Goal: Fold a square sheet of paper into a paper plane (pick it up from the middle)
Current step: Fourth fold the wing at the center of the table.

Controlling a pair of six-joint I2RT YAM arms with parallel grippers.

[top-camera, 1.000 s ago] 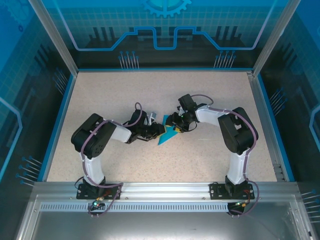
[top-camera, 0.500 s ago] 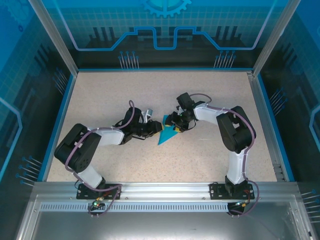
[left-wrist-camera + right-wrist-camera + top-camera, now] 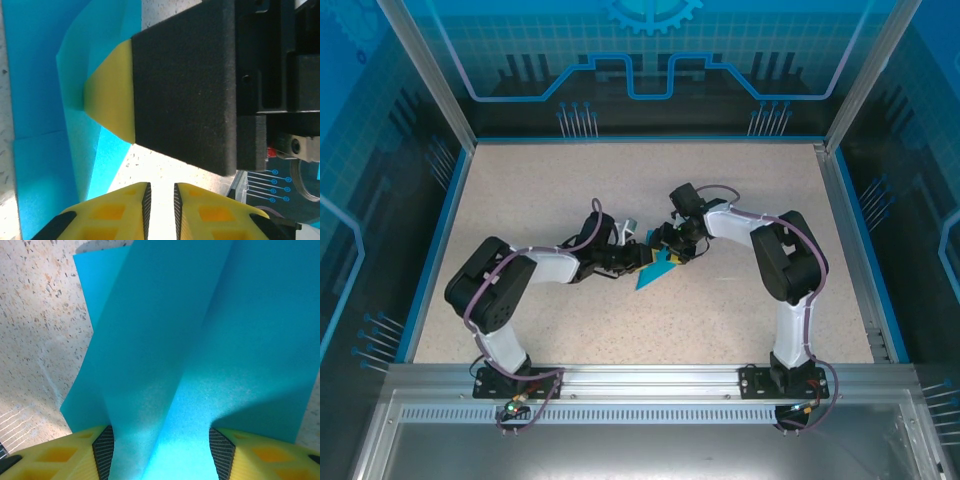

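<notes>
Scene: The half-folded turquoise sheet [image 3: 655, 272] is lying at the middle of the desk [image 3: 540, 200], its point aiming near and left. Both arms are reaching in over its far end.

Right claw: The right claw [image 3: 670, 252] is bearing on the sheet's far-right part. At the wrist, the right claw [image 3: 160, 440] is standing with its pads apart and the sheet [image 3: 200, 340] is rising as a ridge between them. I cannot tell whether they are squeezing it or only straddling it.

Left claw: The left claw [image 3: 638, 260] is working at the sheet's left edge. Its fingers [image 3: 160, 187] are drawn almost together, gripping nothing that shows.

Fold: The left wrist view is showing one yellow-tipped finger [image 3: 107, 95] of the right claw lying on the sheet [image 3: 35, 75], where a flap is lifting.

Why: The right claw is probably anchoring the paper against sliding. The left, narrowed to a blunt tip, seems set to press a crease.

Progress: A nose is forming, but the slim dart looks unfinished.

Risk: Thin paper could skid or buckle under uneven pressure.
</notes>
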